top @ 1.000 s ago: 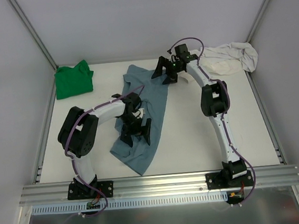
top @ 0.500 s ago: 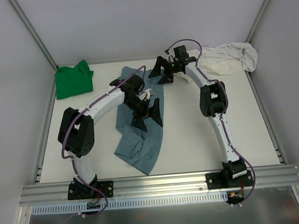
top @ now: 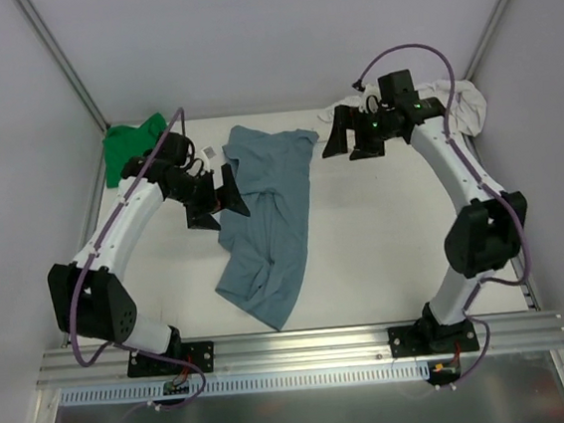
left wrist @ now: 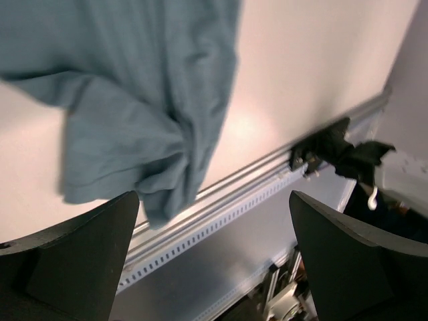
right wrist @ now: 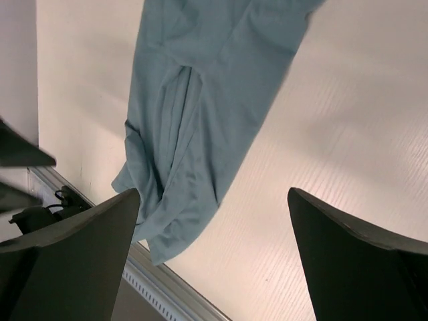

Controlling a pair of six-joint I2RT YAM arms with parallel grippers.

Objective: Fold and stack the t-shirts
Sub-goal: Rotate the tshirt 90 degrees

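- Slate-blue cotton leads the top view: the blue shirt [top: 267, 213] lies rumpled mid-tabletop [top: 384, 232]. Its long axis runs from the far side toward the near rail [top: 305, 344], and the bunched near end drifts left. I cannot tell which end is the neck.
- In the same view, the green shirt [top: 136, 150] sits in the far left corner and the cream shirt [top: 447, 106] is heaped in the far right one. The green one is well apart from the blue one, but the cream one lies close to its far right corner.
- The left fingers [top: 232, 191] are spread wide and empty, just beside the blue shirt's left edge. The right fingers [top: 336, 136] are likewise released, over bare tabletop off its far right corner.
- Left wrist view: the fingers [left wrist: 80, 261] stand apart with nothing between them. The blue shirt's [left wrist: 134, 87] crumpled end lies beyond, near the rail [left wrist: 221, 207].
- Right wrist view: the fingers [right wrist: 73, 254] stand apart and empty. The blue shirt [right wrist: 200, 114] stretches away, creased lengthwise.
- Handling, as a judgement: it looks light, limp and not fragile, and will sag wherever it is unsupported. Pinching the two far corners, one per arm, looks best for spreading it flat.
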